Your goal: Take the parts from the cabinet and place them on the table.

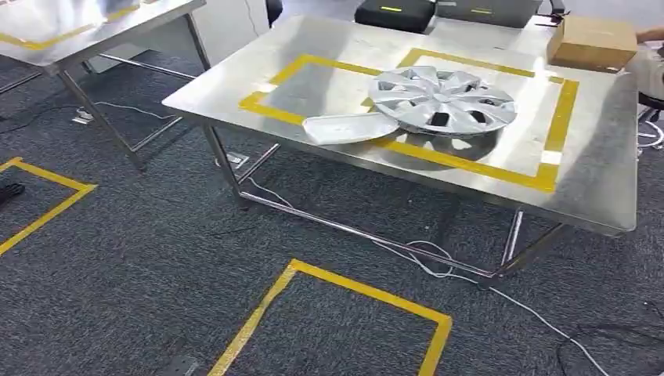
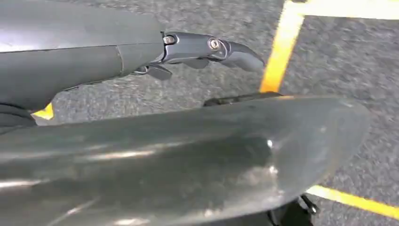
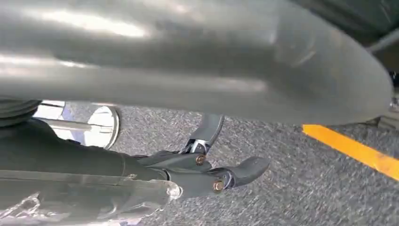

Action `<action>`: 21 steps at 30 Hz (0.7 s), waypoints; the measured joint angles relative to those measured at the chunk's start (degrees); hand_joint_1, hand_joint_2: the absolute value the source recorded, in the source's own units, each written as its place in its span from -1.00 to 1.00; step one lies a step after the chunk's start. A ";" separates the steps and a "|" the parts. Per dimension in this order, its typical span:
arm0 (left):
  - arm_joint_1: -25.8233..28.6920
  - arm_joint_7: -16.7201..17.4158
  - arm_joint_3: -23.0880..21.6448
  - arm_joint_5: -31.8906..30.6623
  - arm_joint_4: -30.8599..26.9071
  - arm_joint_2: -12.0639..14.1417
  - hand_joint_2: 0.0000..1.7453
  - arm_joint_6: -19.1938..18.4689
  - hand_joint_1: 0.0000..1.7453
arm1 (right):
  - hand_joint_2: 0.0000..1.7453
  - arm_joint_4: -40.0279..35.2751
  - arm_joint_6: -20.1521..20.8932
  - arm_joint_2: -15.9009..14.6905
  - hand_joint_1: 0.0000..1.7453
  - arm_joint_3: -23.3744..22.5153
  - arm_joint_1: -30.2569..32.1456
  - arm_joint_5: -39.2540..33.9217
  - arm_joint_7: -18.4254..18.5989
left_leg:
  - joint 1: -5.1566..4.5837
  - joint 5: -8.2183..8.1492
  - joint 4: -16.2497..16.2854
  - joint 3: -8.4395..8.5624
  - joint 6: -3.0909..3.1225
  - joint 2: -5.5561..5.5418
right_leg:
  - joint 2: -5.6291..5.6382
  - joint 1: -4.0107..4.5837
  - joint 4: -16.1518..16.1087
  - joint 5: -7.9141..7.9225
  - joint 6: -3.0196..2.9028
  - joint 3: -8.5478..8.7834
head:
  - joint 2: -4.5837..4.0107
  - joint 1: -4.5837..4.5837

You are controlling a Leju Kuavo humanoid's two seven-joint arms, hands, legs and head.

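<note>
at my left wrist, my left hand [image 2: 207,49] has its dark fingers stretched out over grey carpet, and a broad, glossy grey curved part [image 2: 188,160] lies right against that arm; whether the hand is gripping it i cannot tell. at my right wrist, my right hand [image 3: 207,172] also shows its fingers extended above the carpet, with a big shiny grey curved surface [image 3: 197,61] close over it; again i cannot tell if i am holding it or merely beside it.

looking out from my head, the nearest thing is a square of yellow tape [image 1: 344,309] on the dark carpet [image 1: 141,258] in front of me. beyond it stands a steel table [image 1: 595,188] with a yellow taped rectangle [image 1: 560,117] on its top. inside that rectangle lies a silver wheel cover [image 1: 442,98], flat on the table, and a pale curved part [image 1: 348,128] rests just beside it, touching its near edge and lying over the tape line. farther back, at the table's far corner, sits a cardboard box [image 1: 591,41]. off to the left is a second steel table [image 1: 94,31].
</note>
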 joint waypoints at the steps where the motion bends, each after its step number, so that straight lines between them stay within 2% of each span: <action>1: 0.10 0.06 0.04 0.02 0.02 0.04 -1.00 0.00 -1.00 | -1.00 0.02 -0.07 0.00 -1.00 -0.07 0.00 0.17 -0.28 | -0.03 0.28 0.00 -0.24 0.39 -0.32 | 1.65 -0.14 2.13 -2.21 0.43 -0.87 | 0.00 0.07; 2: -0.02 0.11 0.04 0.07 0.02 0.04 -1.00 -0.02 -1.00 | -1.00 0.07 -0.13 0.00 -1.00 -0.09 0.03 0.28 -0.54 | -0.09 0.65 0.01 -0.69 0.70 -0.64 | 2.61 -0.18 6.41 -5.04 0.74 -2.53 | 0.00 0.07; 4: -0.14 0.39 0.04 0.09 0.11 0.07 -1.00 0.00 -1.00 | -1.00 0.18 -0.26 0.00 -1.00 -0.13 0.08 0.66 -0.79 | -0.36 1.33 0.06 -1.59 0.98 -1.54 | 3.31 -0.16 15.96 -9.50 0.85 -6.24 | 0.00 0.07; 5: -0.07 0.63 0.04 0.11 0.15 0.09 -1.00 0.00 -1.00 | -1.00 0.20 -0.37 0.00 -1.00 -0.17 0.12 0.74 -0.83 | -0.50 1.60 0.07 -1.91 1.04 -1.97 | 3.40 -0.15 18.05 -10.03 0.73 -6.87 | 0.00 0.07; 6: 0.03 0.77 0.04 0.15 0.15 0.11 -1.00 0.00 -1.00 | -1.00 0.22 -0.46 0.00 -1.00 -0.20 0.15 0.72 -0.87 | -0.62 1.82 0.07 -2.13 1.02 -2.51 | 3.46 -0.13 17.30 -9.29 0.50 -6.12 | 0.00 0.02; 7: 0.06 0.76 0.04 0.15 0.15 0.15 -1.00 0.00 -1.00 | -1.00 0.22 -0.57 0.00 -1.00 -0.31 0.14 0.55 -1.01 | -0.72 2.03 0.09 -2.28 0.99 -3.05 | 3.56 -0.05 14.00 -7.45 0.17 -3.93 | 0.00 0.04; 8: 0.03 0.76 0.04 0.15 0.15 0.17 -1.00 0.02 -1.00 | -1.00 0.22 -0.63 0.00 -1.00 -0.52 0.10 0.25 -1.20 | -0.81 2.21 0.08 -2.34 0.94 -3.67 | 4.03 -0.01 8.64 -5.07 -0.28 -0.74 | 0.00 0.04; 9: -0.06 0.76 0.04 0.15 0.17 0.15 -1.00 0.09 -1.00 | -1.00 0.22 -0.78 0.00 -1.00 -0.70 0.06 -0.24 -1.42 | -0.84 2.34 0.08 -2.35 0.81 -4.34 | 5.23 0.10 2.97 -3.02 -0.77 2.74 | 0.00 0.04; 10: -0.12 0.76 0.04 0.17 0.22 0.07 -1.00 0.11 -1.00 | -1.00 0.22 -0.98 0.00 -1.00 -1.03 -0.07 -0.59 -1.57 | -0.78 2.50 0.09 -2.51 0.60 -4.72 | 7.67 0.04 -0.44 -3.59 -1.46 4.52 | 0.00 0.04; 12: -0.22 0.76 0.04 0.31 0.24 0.20 -1.00 0.20 -1.00 | -1.00 0.22 -1.27 0.02 -1.00 -1.62 -0.19 -0.90 -1.60 | -0.67 2.84 0.33 -3.19 -0.02 -5.38 | 6.97 0.26 -1.12 -3.38 -1.09 4.81 | 0.00 0.11; 14: -0.12 0.79 0.04 0.33 0.31 0.17 -1.00 0.17 -1.00 | -1.00 0.22 -1.40 0.00 -1.00 -1.88 -0.23 -0.98 -1.51 | -0.35 3.30 0.11 -3.54 -0.71 -6.08 | 6.51 0.44 -0.98 -3.18 -1.39 4.48 | 0.00 0.02; 15: 0.00 0.83 0.07 0.33 0.33 0.20 -1.00 0.20 -1.00 | -1.00 0.22 -1.49 0.04 -1.00 -2.05 -0.17 -1.07 -1.49 | -0.64 3.62 -0.14 -3.58 -1.22 -6.73 | 5.83 0.17 -1.67 -2.74 -1.84 4.55 | 0.00 0.00; 16: 0.07 0.90 0.07 0.33 0.35 0.44 -1.00 0.22 -1.00 | -1.00 0.17 -1.60 0.24 -1.00 -2.25 -0.23 -1.40 -1.49 | -0.65 2.90 0.37 -3.80 -1.26 -5.62 | 5.04 -0.19 -2.14 -2.35 -2.02 4.76 | 0.00 -0.07; 17: 0.01 0.90 0.07 0.37 0.39 0.37 -1.00 0.22 -1.00 | -1.00 0.15 -1.62 0.26 -1.00 -2.58 -0.41 -2.56 -1.86 | -0.76 0.92 2.61 -5.03 -1.58 -4.05 | 4.63 -0.26 -2.36 -2.19 -2.33 4.70 | 0.00 -0.57; 18: -0.15 0.87 0.07 0.50 0.39 0.37 -1.00 0.17 -1.00 | -1.00 0.13 -1.21 0.30 -1.00 -3.51 -0.53 -5.49 -2.79 | -0.64 -1.48 6.68 -7.01 -1.95 -3.18 | 3.95 -0.28 -2.36 -2.14 -2.45 4.54 | 0.00 -0.88; 19: -0.28 0.87 0.07 0.61 0.39 0.39 -1.00 0.18 -1.00 | -1.00 0.13 -0.72 0.37 -1.00 -5.14 -0.72 -8.84 -3.85 | -0.50 -4.01 12.13 -9.61 -2.30 -2.65 | 3.18 -0.25 -2.36 -2.14 -2.46 4.41 | 0.00 -0.83; 20: -0.25 0.90 0.07 0.74 0.42 0.39 -1.00 0.17 -1.00 | -1.00 0.11 -0.57 0.44 -1.00 -6.52 -0.90 -10.72 -4.37 | -0.47 -5.51 16.18 -11.53 -2.53 -2.48 | 2.50 -0.24 -2.35 -2.14 -2.46 4.32 | 0.00 -0.81; 21: -0.16 0.87 0.07 0.76 0.42 0.39 -1.00 0.17 -1.00 | -1.00 0.11 -0.44 0.50 -1.00 -7.76 -1.05 -11.49 -4.67 | -0.44 -5.84 18.59 -12.63 -2.74 -2.31 | 1.86 -0.25 -2.34 -2.14 -2.45 4.29 | 0.00 -0.88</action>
